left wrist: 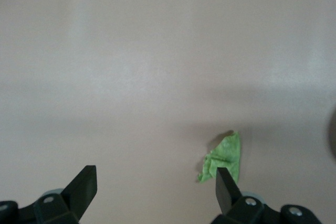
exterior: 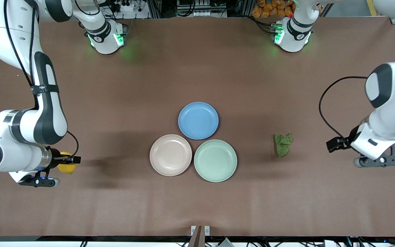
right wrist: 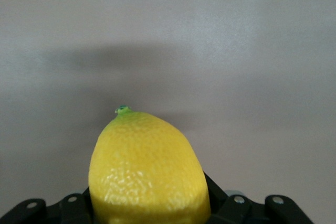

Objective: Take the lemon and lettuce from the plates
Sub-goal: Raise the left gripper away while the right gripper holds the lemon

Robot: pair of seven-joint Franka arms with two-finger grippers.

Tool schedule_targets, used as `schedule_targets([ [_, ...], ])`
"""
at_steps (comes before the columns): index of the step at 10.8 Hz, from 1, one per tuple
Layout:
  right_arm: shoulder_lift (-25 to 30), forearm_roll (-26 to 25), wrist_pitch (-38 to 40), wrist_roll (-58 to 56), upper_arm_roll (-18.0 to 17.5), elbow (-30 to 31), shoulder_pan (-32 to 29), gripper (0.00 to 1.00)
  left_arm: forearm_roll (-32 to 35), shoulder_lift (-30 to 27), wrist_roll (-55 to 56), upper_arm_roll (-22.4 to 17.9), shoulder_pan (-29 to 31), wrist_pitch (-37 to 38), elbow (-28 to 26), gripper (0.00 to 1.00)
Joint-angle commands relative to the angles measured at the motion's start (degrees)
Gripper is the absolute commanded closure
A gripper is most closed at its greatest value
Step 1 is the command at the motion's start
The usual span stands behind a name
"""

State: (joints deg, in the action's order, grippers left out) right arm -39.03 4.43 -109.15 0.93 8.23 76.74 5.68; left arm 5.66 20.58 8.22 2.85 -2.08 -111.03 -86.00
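Note:
My right gripper (exterior: pixel 64 160) is shut on the yellow lemon (exterior: pixel 68 168) over the table at the right arm's end, well away from the plates. In the right wrist view the lemon (right wrist: pixel 148 169) fills the space between the fingers of the right gripper (right wrist: pixel 149 211), nub pointing outward. The dark green lettuce (exterior: pixel 283 144) lies on the bare table between the mint green plate (exterior: pixel 215 160) and my left gripper (exterior: pixel 333 144). The left gripper (left wrist: pixel 156 178) is open and empty, with the lettuce (left wrist: pixel 227 155) just past one fingertip. The beige-pink plate (exterior: pixel 170 155) and the mint plate hold nothing.
A blue plate (exterior: pixel 198 120), also holding nothing, touches the other two plates and lies farther from the front camera than they do. The brown table surface (exterior: pixel 197 206) stretches wide round the plates.

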Motion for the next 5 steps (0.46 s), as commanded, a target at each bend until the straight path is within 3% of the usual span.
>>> schedule_targets([
  [1, 10.36, -0.74, -12.72, -4.52, -0.59, 19.90, -2.07, 0.61, -1.25, -4.40, -0.76, 0.22, 0.85, 4.75, -0.40, 0.00],
  [5, 14.77, -0.65, -23.63, -4.53, -0.59, 31.35, -2.42, 0.61, -3.28, -6.86, -0.49, 0.22, 1.03, 10.12, -1.10, 0.00],
])
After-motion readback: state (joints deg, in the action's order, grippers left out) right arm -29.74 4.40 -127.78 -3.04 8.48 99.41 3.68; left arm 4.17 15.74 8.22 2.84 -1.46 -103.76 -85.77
